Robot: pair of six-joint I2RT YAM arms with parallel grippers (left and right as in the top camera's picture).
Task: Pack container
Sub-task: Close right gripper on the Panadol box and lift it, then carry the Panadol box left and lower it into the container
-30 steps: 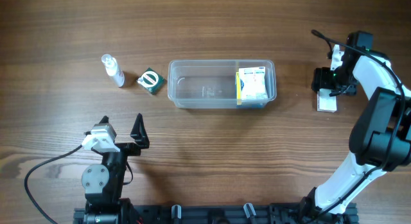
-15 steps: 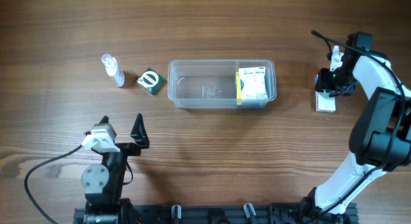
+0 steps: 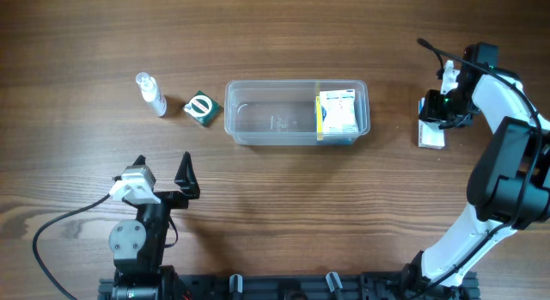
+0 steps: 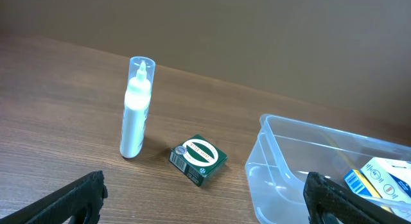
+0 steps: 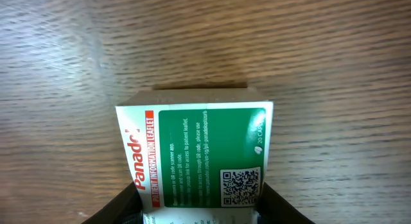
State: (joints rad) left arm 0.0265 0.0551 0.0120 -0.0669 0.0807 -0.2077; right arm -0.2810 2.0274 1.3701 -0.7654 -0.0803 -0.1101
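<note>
The clear container (image 3: 258, 115) (image 4: 282, 166) lies mid-table with a white and yellow box (image 3: 337, 113) in its right end. At the far right my right gripper (image 3: 436, 119) is shut on a white and green Panadol box (image 3: 432, 135) (image 5: 199, 156); in the right wrist view its fingers (image 5: 119, 208) press both sides of the box. My left gripper (image 3: 161, 174) (image 4: 205, 208) stands open near the front left, nothing between its fingers. A small green box (image 3: 200, 108) (image 4: 198, 158) and a clear spray bottle (image 3: 151, 94) (image 4: 136, 108) lie left of the container.
The right arm's white links (image 3: 507, 162) run down the right edge of the table. The left arm's base and cable (image 3: 69, 223) sit at the front left. Bare wooden table (image 3: 284, 205) lies between the arms.
The right gripper has closed on the Panadol box, and the box has shifted slightly left. The left arm has not moved.
</note>
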